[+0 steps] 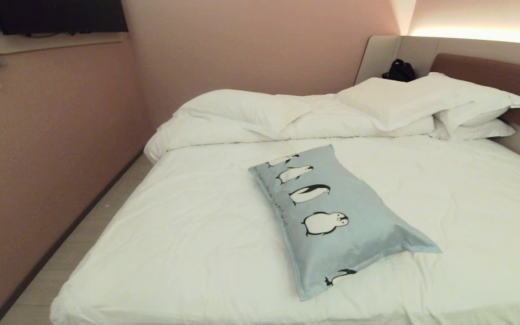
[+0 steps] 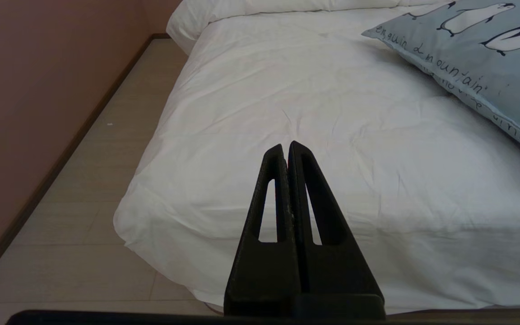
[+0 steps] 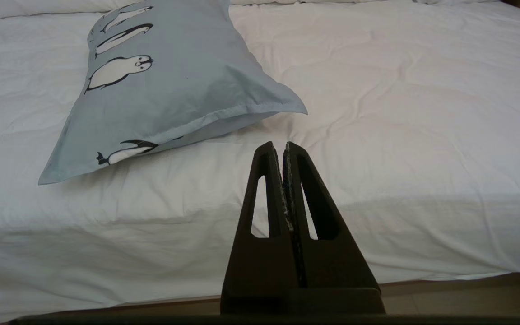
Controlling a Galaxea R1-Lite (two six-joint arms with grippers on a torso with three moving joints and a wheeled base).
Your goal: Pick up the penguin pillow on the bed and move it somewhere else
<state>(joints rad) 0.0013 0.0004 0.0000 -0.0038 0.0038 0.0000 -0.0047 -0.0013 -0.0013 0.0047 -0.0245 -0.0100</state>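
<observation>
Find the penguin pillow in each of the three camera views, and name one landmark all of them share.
Head view: the pillow lies slantwise on the bed, just right of centre.
Left wrist view: only part of it shows, in the upper right corner, with the script along its edge.
Right wrist view: it fills the upper left, one corner pointing right.
Shared landmark: the white sheet under it.

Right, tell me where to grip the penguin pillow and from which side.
Probably best: pinch the penguin pillow by its flat flanged corner nearest the bed's foot edge. That flange sticks out thin and free. The right gripper, now shut, sits closest, so approach from the foot side.
</observation>
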